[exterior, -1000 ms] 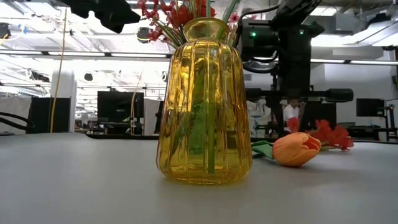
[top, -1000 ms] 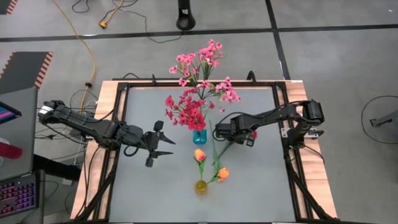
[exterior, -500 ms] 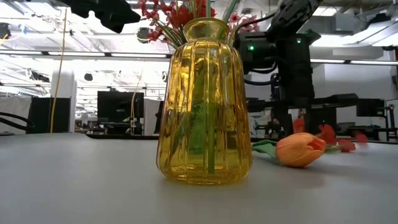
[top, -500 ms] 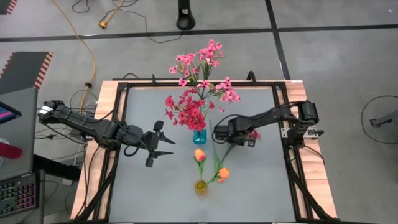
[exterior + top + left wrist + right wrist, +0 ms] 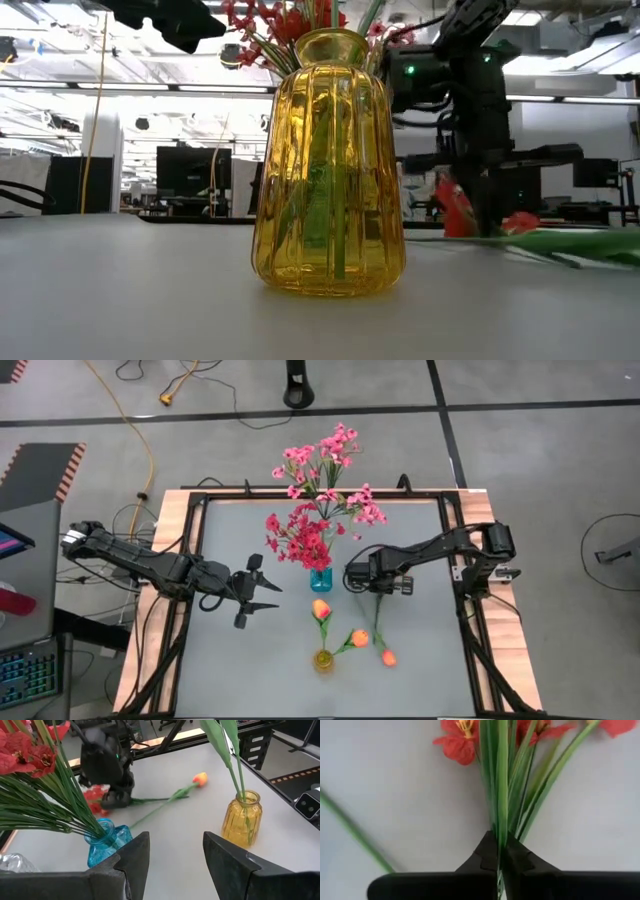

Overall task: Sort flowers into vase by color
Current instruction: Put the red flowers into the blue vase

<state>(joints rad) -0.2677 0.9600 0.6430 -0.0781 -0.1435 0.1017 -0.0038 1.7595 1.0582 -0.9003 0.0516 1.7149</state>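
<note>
The right gripper (image 5: 499,851) is clamped tight on the green stems of a red flower spray (image 5: 457,742), whose blossoms lie on the table (image 5: 420,650) just ahead of its fingertips. An orange tulip (image 5: 387,657) lies loose nearby, beside the yellow vase (image 5: 323,659). The left gripper (image 5: 172,852) hangs with fingers part open and empty, the blue vase (image 5: 107,839) just ahead of it.

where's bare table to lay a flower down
Free: the near left corner, between the left gripper and the table edge, and the near right corner past the loose orange tulip. Crowded: the middle, around the blue vase, yellow vase and right gripper.
</note>
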